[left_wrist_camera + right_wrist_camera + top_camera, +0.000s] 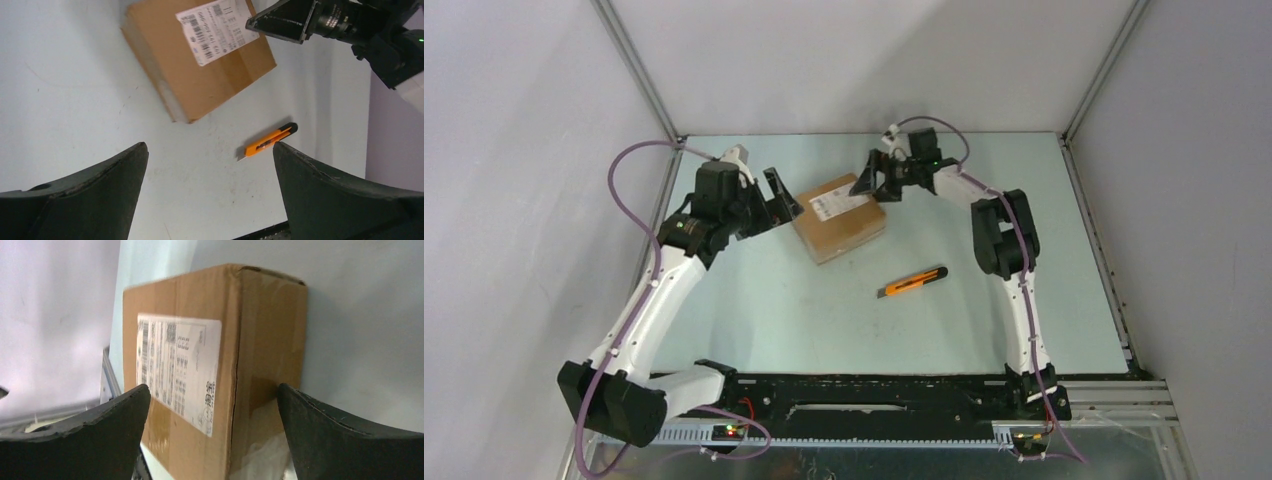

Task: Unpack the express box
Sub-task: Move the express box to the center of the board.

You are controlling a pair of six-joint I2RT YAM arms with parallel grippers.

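The express box, brown cardboard with a white shipping label, lies flat in the middle of the far half of the table. In the left wrist view the express box sits ahead of my left gripper, which is open and empty. That left gripper hovers just off the box's left side. My right gripper is at the box's far right edge. Its wrist view shows the right gripper open, with a taped edge of the express box between its fingers; contact cannot be told.
An orange-and-black utility knife lies on the table in front of the box, to its right, also visible as the knife in the left wrist view. Aluminium frame posts and white walls enclose the table.
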